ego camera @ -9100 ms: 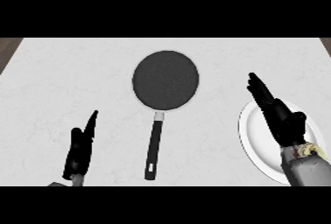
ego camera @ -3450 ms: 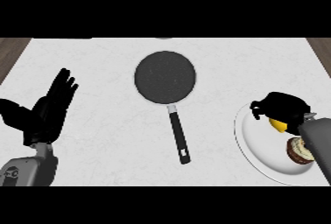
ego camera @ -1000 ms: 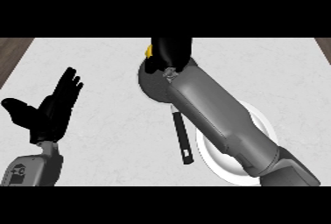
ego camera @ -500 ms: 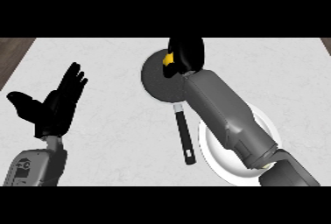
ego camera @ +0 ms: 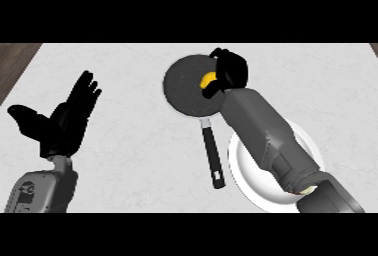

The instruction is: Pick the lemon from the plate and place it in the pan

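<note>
The yellow lemon [ego camera: 209, 79] shows over the right part of the dark round pan [ego camera: 184, 90], whose black handle [ego camera: 212, 155] points toward me. My right hand [ego camera: 230, 69] hangs over the pan's right rim, fingers and thumb curled round the lemon, which peeks out on the hand's left side. I cannot tell whether the lemon touches the pan's bottom. The white plate [ego camera: 249, 175] lies at the lower right, largely hidden by my right forearm. At the left, my left hand [ego camera: 65, 117] is held up, open, fingers spread.
The counter's top is pale grey, with a dark wooden strip [ego camera: 16, 62] at its far left edge. Bare counter lies between my left hand and the pan.
My right hand has carried the lemon from the plate over to the pan and has shifted slightly right above it in the last half second. The left hand stays raised.
</note>
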`<state>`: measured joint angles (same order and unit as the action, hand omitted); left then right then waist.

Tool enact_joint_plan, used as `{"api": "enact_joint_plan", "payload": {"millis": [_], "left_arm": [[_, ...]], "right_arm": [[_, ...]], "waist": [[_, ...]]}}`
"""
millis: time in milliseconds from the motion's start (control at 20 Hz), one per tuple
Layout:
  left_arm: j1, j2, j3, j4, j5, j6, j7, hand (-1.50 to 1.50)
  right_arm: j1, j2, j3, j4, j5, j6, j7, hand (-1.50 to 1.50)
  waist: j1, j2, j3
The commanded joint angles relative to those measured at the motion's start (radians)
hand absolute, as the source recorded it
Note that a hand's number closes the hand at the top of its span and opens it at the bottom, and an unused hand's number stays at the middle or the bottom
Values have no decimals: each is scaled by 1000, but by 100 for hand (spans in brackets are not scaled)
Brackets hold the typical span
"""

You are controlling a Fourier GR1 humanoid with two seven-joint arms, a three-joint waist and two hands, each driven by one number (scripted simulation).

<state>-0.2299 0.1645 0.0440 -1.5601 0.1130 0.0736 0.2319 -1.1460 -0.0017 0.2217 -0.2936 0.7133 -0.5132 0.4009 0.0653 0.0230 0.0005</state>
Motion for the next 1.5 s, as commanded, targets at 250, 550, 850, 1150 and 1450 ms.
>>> {"api": "enact_joint_plan", "payload": {"millis": [250,550,850,1150,1450], "left_arm": [[21,5,7,-18,-4,0,6,0],[76,13,30,-38,8,-3,1,0],[70,24,62,-40,11,13,18,0],[125,-9,29,-75,-10,21,1,0],[86,2,48,-54,7,-6,17,0]], "right_arm": [[14,-9,-169,-48,-163,-102,-260,-150],[166,-56,-323,-207,-358,-52,-475,-150],[344,-85,-357,-451,-493,153,-558,-150],[621,-142,-322,-742,-587,383,-576,-150],[843,-173,-288,-1071,-590,389,-491,-150]], "waist": [[-18,-4,1],[-58,-21,1],[-94,-35,0],[-96,-35,-1],[-73,-26,-1]]}}
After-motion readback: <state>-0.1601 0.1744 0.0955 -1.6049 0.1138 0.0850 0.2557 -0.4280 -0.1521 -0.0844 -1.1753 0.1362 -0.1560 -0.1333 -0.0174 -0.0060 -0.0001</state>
